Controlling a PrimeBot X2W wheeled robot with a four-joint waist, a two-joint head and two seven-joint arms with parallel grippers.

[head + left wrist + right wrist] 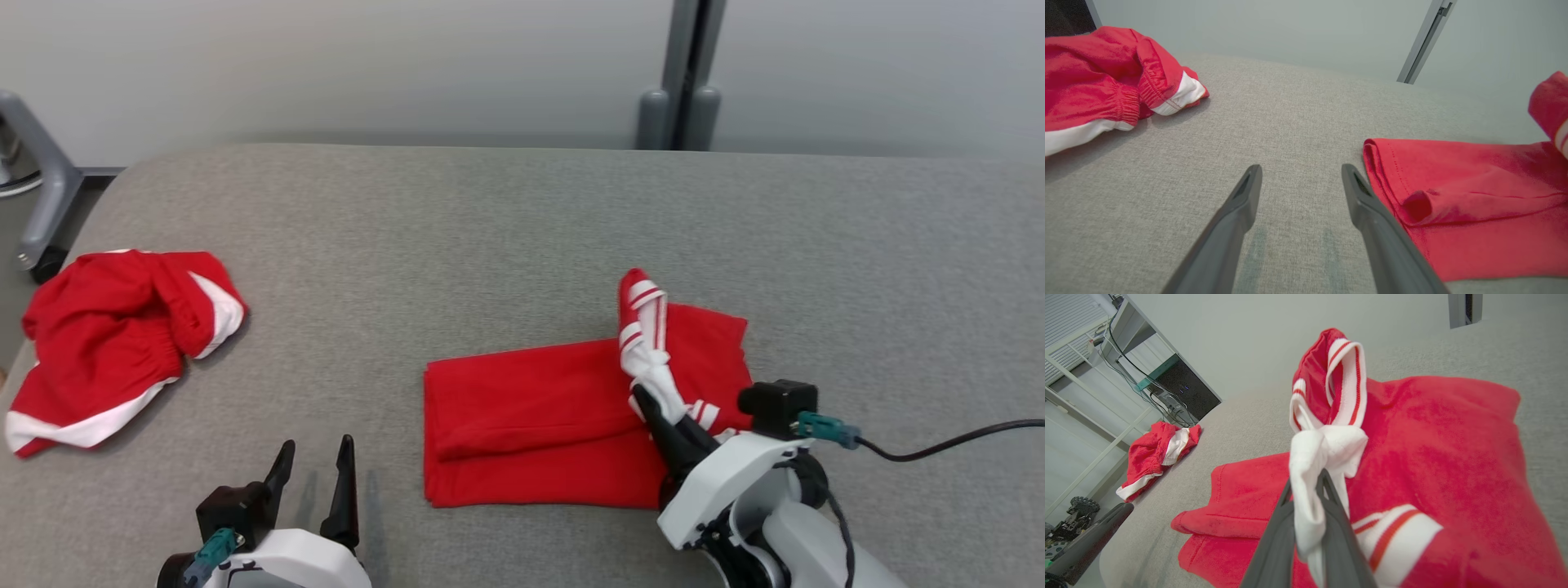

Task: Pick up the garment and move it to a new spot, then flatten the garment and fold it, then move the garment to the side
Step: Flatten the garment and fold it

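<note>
Right claw [642, 398] is clenched on the white striped trim [645, 327] of the red garment [531, 408], holding that trim raised above the garment's right part. Most of the garment lies folded flat on the grey counter [522, 229]. Left claw [317, 443] hovers with fingers spread, holding nothing, just left of the garment's near corner. Red shorts [106, 343] lie crumpled well to the garment's left. Risk: pulling by this narrow trim alone could drag the layers apart and spoil the fold, or the thin bunch of fabric could slip free.
</note>
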